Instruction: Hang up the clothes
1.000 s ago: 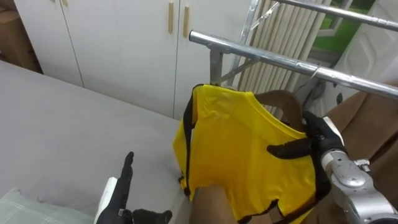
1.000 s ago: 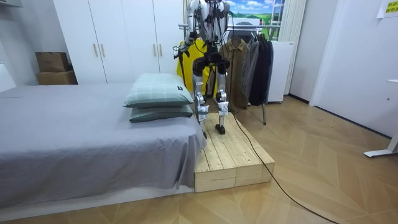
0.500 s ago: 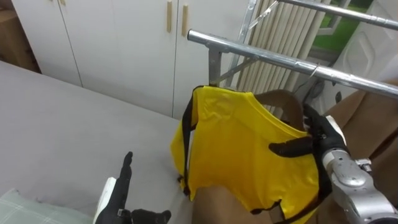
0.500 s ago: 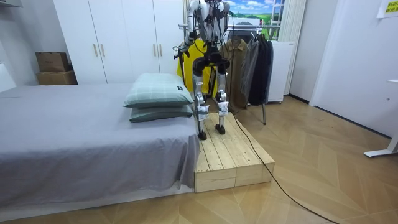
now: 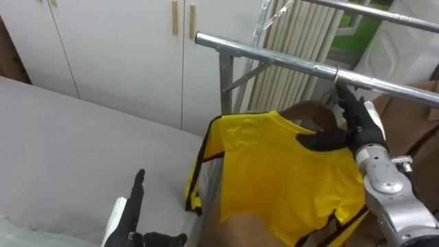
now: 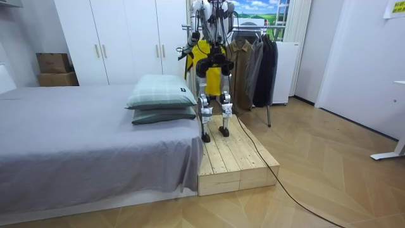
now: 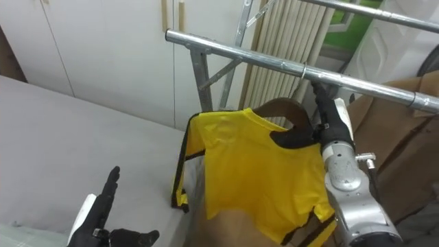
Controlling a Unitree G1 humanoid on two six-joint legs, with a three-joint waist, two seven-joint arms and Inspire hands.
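The right hand [image 5: 357, 125] has moved up beside the yellow T-shirt [image 5: 288, 175], closer to the metal clothes rail [image 5: 274, 56]. Its thumb and fingers are open by the hanger [image 5: 312, 112] at the collar, the hook just at the bar. The left hand [image 5: 130, 213] idles low over the bed [image 5: 68, 137], fingers straight. The hooking step looks to be about done, so next the right hand likely has to draw back from the hanger.

Robot on wooden platform [image 6: 237, 158], yellow shirt [image 6: 200, 52] beside coats [image 6: 254, 63]

We are losing the hem of the yellow shirt [image 5: 288, 171] off the edge at 6 o'clock, the left hand [image 5: 127, 218] at 7 o'clock, the rail [image 5: 288, 60] at 3 o'clock.
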